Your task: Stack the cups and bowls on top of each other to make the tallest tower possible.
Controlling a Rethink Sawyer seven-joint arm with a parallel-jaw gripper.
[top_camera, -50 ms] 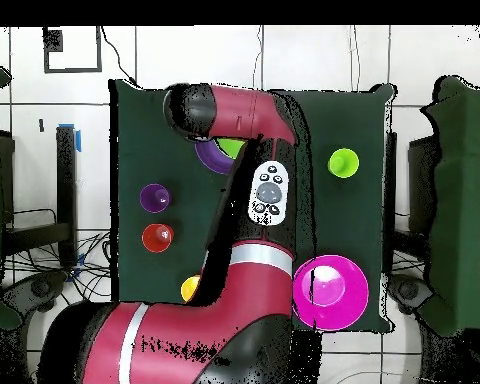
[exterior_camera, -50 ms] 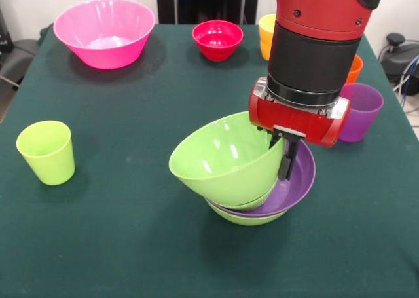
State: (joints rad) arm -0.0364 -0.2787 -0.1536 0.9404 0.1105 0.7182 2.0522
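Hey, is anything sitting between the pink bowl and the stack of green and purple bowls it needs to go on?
Nothing on the cloth between them. The pink bowl stands apart at a table corner; the stack is mid-table, but the gripper holds the tilted top green bowl there, occupying the top.

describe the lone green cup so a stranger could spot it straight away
In the front view, start at the bowl stack under the robot's hand near the middle of the green table. Look far left: the lime green cup stands upright alone. It is a small tumbler, unlike the tilted lime green bowl.
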